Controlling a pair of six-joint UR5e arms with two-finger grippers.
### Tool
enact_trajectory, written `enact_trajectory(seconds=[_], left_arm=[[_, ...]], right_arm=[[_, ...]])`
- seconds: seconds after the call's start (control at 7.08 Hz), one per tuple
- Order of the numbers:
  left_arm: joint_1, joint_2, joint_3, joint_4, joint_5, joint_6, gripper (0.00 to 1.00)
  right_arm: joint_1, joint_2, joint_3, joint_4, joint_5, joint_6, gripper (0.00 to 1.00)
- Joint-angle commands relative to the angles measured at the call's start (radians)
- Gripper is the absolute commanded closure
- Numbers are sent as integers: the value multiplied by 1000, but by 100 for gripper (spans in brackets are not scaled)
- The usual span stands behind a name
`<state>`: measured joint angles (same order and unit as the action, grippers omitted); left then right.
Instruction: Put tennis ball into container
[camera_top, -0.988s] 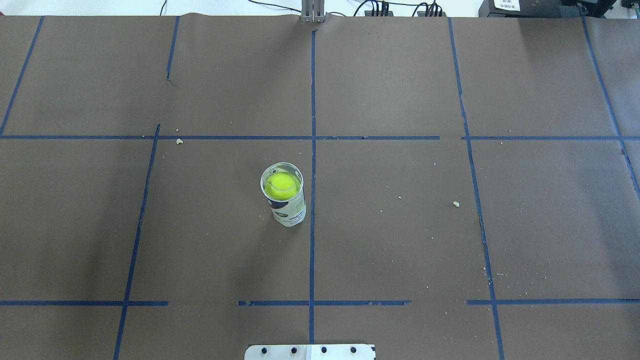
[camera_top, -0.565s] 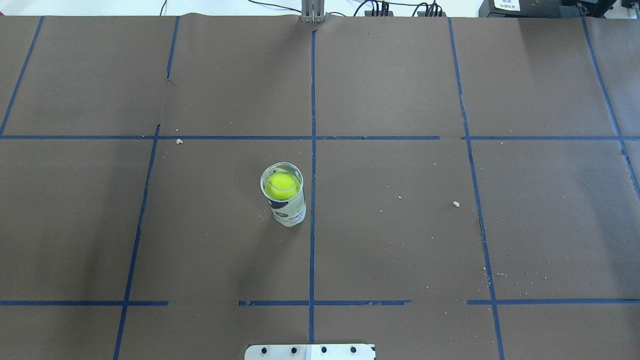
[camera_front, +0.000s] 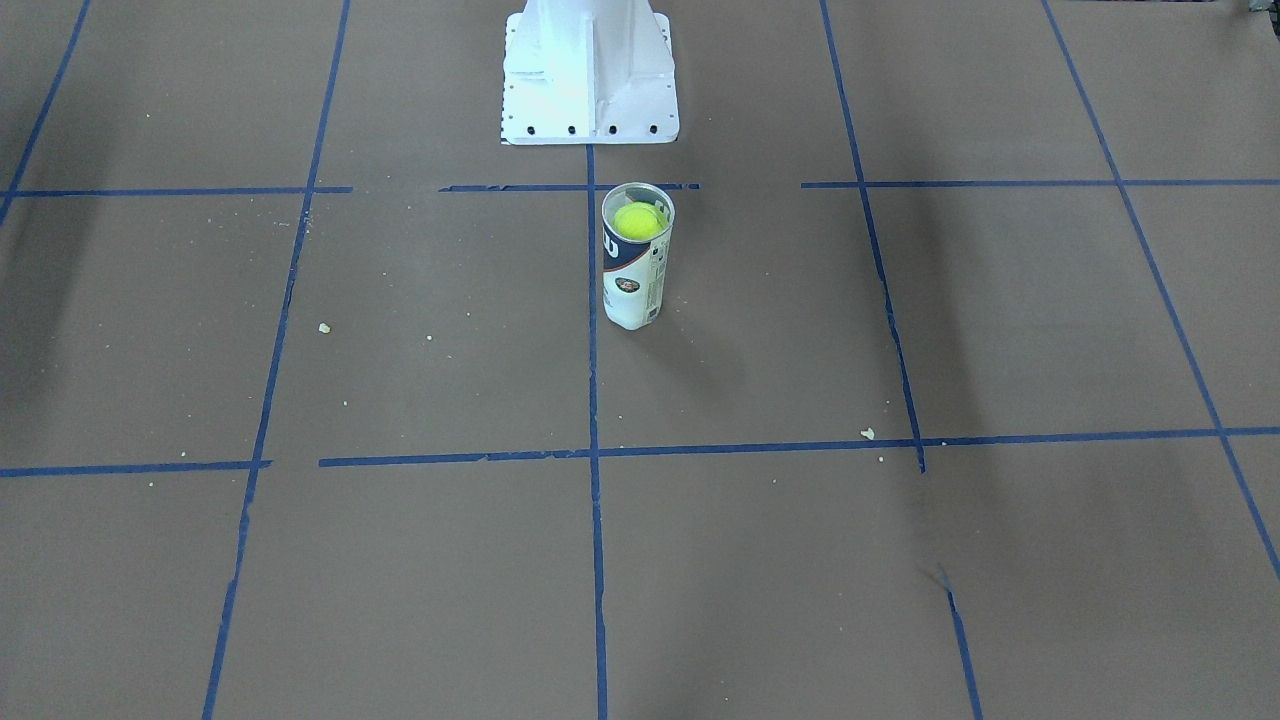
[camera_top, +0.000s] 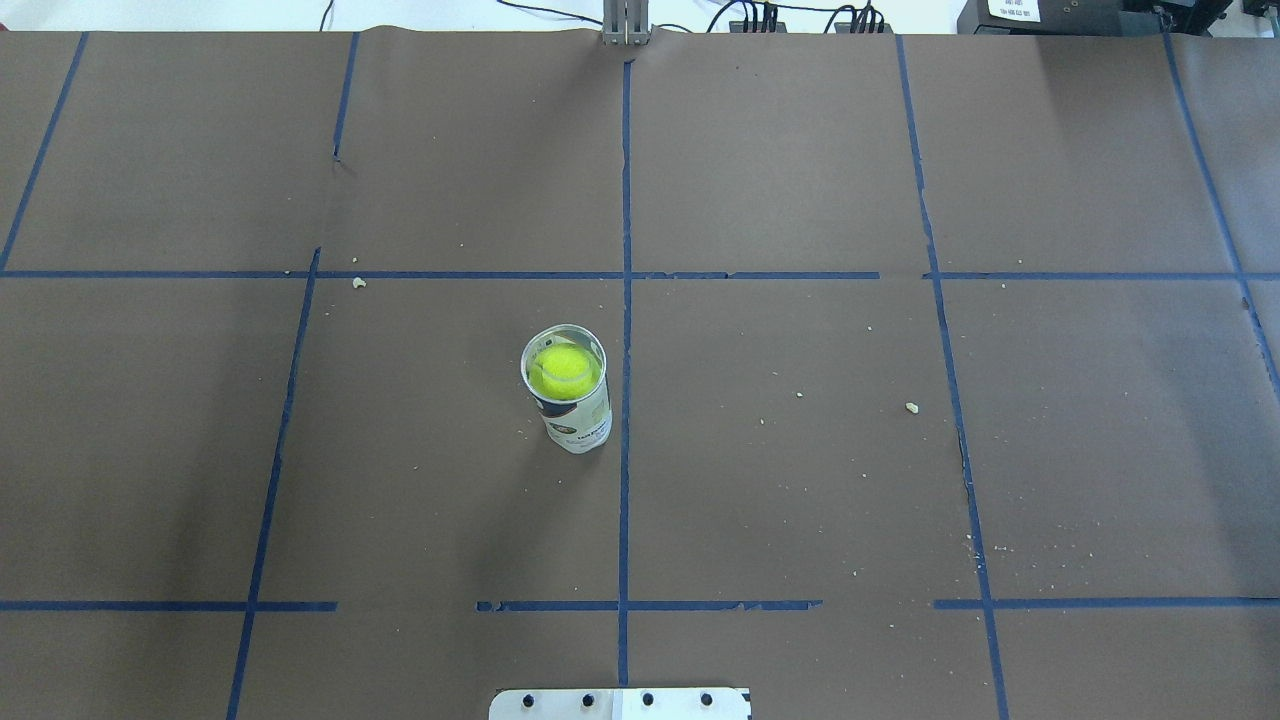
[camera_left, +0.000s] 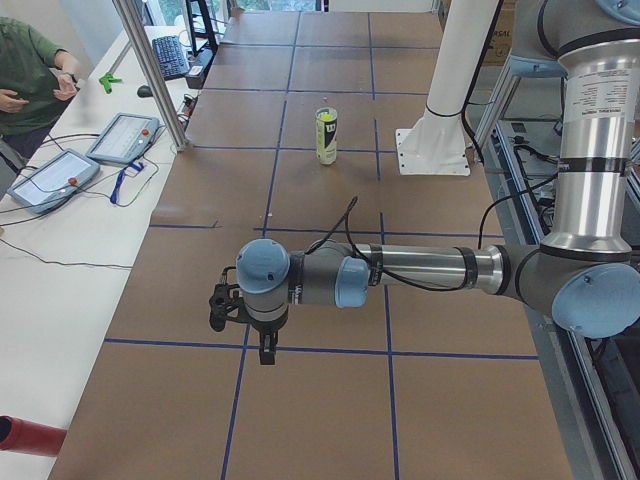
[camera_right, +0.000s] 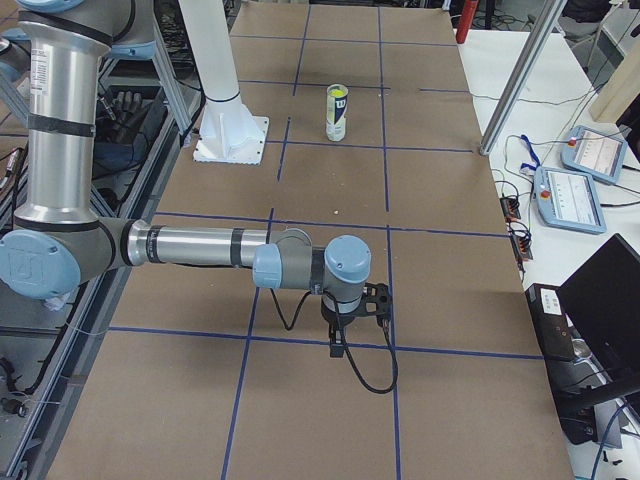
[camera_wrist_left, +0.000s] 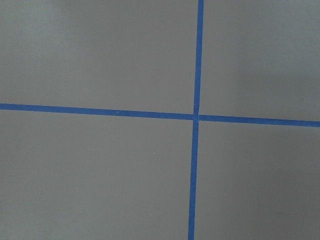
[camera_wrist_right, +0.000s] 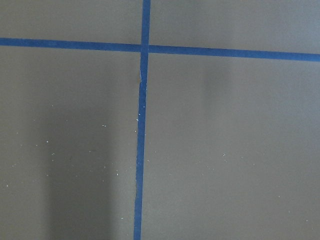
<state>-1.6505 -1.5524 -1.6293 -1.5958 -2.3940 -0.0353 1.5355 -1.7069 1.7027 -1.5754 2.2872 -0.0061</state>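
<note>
Tennis ball (camera_top: 563, 371) is inside the container (camera_top: 578, 425), riding high, just under the open rim. Also visible through the clear upper wall from the front (camera_front: 638, 221).

Diff vs the overhead shots from the last second: none. Container is in the same spot, upright, just on my left of the centre tape line (camera_top: 625, 480), and the ball is at the same height in it.

Label: white lower body, dark-blue band above it, round emblem on the side facing the operators (camera_front: 628, 287). White "W" reads on the side seen from the left end (camera_left: 326, 126). Small print on the white part is too small to read. The label covers the wall below the ball, so I can't tell what's under it.

White base (camera_front: 590, 70) stands near the container, on my side of it. Crumbs (camera_top: 911, 407) are scattered over the brown paper (camera_top: 800, 150).

My left gripper (camera_left: 265, 355) points down over the table's left end, well apart from the container. My right gripper (camera_right: 337, 345) does likewise at the right end. Both show only in the side views, so I can't tell if my fingers are open or closed. Wrist cams show brown paper and tape crossings only.
</note>
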Motion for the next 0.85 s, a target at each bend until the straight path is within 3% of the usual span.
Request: enact_trajectory(seconds=[0.0,0.71], left_arm=[[-2,2,-12,0,-1,0,0],[-2,2,-27,0,-2,-2,0]], right_arm=[[0,0,0,0,0,0,0],[0,0,0,0,0,0,0]])
